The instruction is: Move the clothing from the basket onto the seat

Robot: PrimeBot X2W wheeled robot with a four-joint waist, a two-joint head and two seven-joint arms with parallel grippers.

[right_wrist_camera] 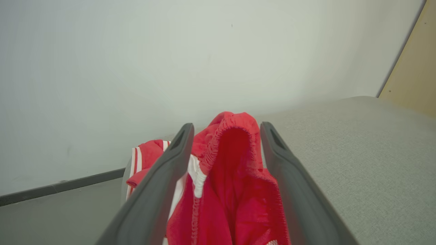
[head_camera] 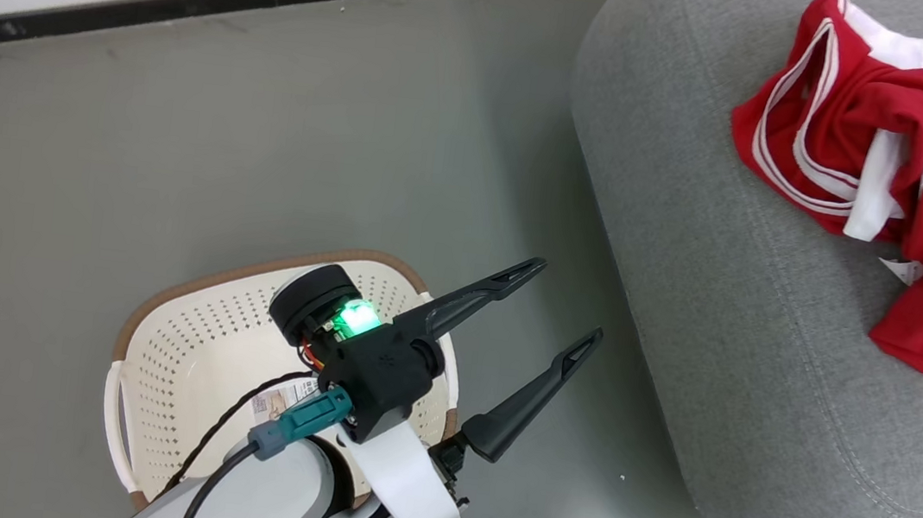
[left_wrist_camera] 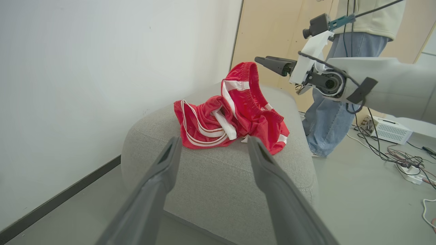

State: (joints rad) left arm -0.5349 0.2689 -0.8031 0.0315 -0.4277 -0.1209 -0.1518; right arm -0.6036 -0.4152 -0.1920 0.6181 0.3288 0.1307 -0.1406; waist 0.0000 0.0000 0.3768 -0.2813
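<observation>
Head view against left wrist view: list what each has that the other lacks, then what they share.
Head view: the basket on the floor, partly hidden by the left arm. Left wrist view: the right claw near the raised waistband of the clothing; a person's legs; cables on the floor. Shared: the clothing heaped on the seat, the open left claw, pale wall, grey floor.

PrimeBot's left gripper (head_camera: 568, 300): two long, dark, slotted fingers (head_camera: 465, 303) on a black housing (head_camera: 384, 367) lit green; round black cap (head_camera: 309, 298) at 10 o'clock; at 7 o'clock, teal connector (head_camera: 313, 416), black cable (head_camera: 202, 488), white forearm shell (head_camera: 410, 483)
</observation>
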